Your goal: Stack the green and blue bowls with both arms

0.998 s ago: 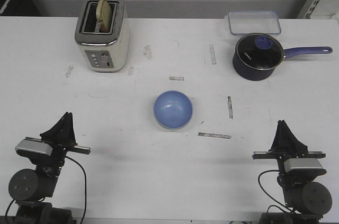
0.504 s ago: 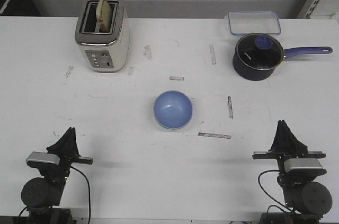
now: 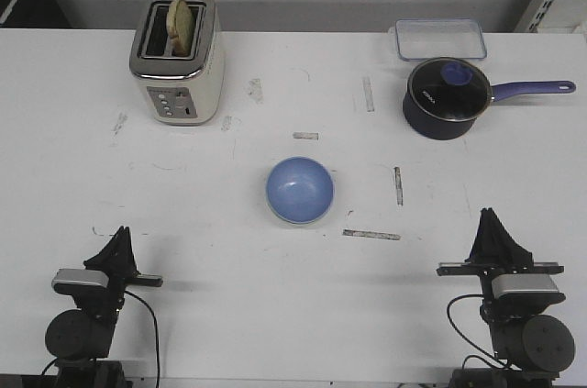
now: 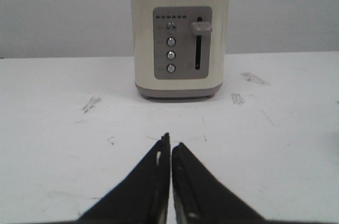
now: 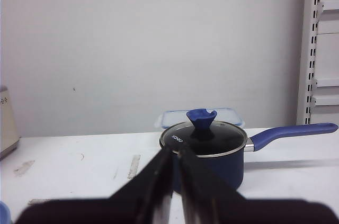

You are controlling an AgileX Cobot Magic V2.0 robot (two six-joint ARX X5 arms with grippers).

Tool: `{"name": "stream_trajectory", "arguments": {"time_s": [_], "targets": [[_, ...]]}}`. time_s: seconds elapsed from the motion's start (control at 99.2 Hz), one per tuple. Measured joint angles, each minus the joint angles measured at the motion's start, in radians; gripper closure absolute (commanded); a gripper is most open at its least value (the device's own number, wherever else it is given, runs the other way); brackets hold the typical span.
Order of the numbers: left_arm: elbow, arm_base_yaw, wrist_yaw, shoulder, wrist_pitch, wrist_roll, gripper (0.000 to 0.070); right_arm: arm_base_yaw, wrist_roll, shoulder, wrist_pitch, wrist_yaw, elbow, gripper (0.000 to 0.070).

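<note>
The left gripper (image 3: 120,234), fingers pressed together and empty, has come down nearer the table; the right gripper (image 3: 491,218) sits likewise closed. No green bowl shows; stacking looks finished.

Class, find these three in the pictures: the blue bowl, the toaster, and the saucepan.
blue bowl (image 3: 299,188), front view, inner bottom.
toaster (image 4: 180,41), left wrist view, button panel on its end face.
saucepan (image 5: 204,139), right wrist view, glass lid.
</note>
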Motion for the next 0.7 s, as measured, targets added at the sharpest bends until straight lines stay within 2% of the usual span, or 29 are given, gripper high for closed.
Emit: {"name": "stream_trajectory", "arguments": {"time_s": [0.343,0.696], "targets": [[-0.002,0.000,-0.064,0.000,0.000,0.000,0.0699,0.000,0.000,0.000,0.000,0.000,0.000,0.0691],[-0.002,0.000,-0.065,0.000,0.000,0.000,0.0699,0.000,0.000,0.000,0.000,0.000,0.000,0.0691]]}}
